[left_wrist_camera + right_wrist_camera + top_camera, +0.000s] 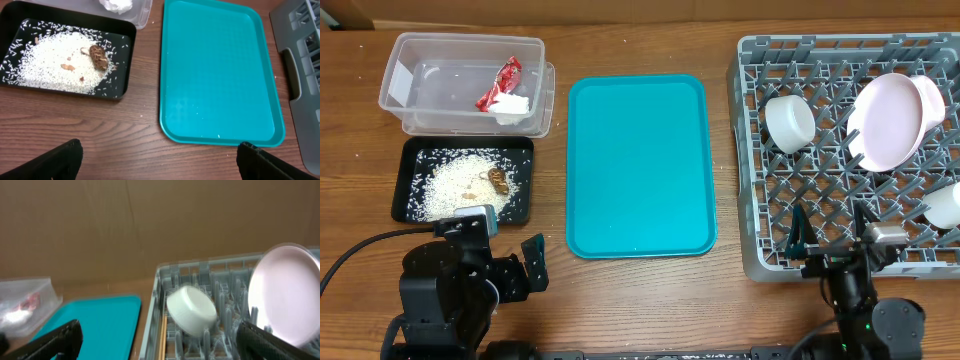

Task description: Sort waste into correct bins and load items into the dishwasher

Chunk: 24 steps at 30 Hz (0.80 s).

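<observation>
Task judged essentially complete.
- Wrapper (498, 86) in clear tub (390, 80), 10 o'clock.
- Rice (455, 188) and brown lump (499, 179) in black tray (402, 180), 8 o'clock.
- Plate (890, 120), cup (788, 122) and chopsticks (163, 337) in rack (820, 180), 3 o'clock.
- Teal tray (640, 165) bare.
- Left gripper (157, 155) and right gripper (157, 335): jaws wide, nothing held.

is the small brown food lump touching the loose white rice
Touching: left wrist view shows the small brown food lump lying on the loose white rice.
</observation>
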### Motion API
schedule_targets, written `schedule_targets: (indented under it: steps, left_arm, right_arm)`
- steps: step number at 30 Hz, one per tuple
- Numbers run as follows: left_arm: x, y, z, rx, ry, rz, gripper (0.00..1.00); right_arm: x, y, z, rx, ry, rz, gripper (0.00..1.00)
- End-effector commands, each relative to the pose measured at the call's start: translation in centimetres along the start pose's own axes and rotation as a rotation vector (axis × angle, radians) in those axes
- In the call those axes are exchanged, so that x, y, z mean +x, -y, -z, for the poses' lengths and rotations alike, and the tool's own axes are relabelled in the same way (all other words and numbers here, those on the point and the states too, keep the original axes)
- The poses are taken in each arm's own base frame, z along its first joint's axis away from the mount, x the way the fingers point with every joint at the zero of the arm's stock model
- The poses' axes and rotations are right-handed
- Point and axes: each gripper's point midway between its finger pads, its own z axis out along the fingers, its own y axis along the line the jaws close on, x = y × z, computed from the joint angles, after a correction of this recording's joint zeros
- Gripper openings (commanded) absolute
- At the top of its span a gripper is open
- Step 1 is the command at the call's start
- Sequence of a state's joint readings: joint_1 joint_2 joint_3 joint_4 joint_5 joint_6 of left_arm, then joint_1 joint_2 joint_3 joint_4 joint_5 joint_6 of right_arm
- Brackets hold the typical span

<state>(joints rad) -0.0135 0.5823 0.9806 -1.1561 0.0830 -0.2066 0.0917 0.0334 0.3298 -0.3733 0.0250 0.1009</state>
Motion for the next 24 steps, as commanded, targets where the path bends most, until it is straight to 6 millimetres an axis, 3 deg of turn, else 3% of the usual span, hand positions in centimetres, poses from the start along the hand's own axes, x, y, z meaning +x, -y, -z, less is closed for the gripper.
schedule_targets:
  steps: [1,9,14,24]
  left_arm:
    - [0.1,-0.2,0.0,-0.007,0.003,0.006,1.00]
    - [0.1,-0.2,0.0,-0.007,0.003,0.006,1.00]
    - [0.1,-0.2,0.0,-0.007,0.003,0.006,1.00]
    - [0.1,-0.2,0.0,-0.007,0.004,0.006,1.00]
  right_arm:
    - [0.7,0.1,-0.7,-0.022,0.055,0.001,1.00]
    - [3.1,1.2,-2.4,-0.011,0.122,0.044,1.00]
    - [7.1,2.0,-2.9,0.009,0.009,0.078,1.00]
    - [7.2,2.1,-2.9,0.016,0.003,0.077,1.00]
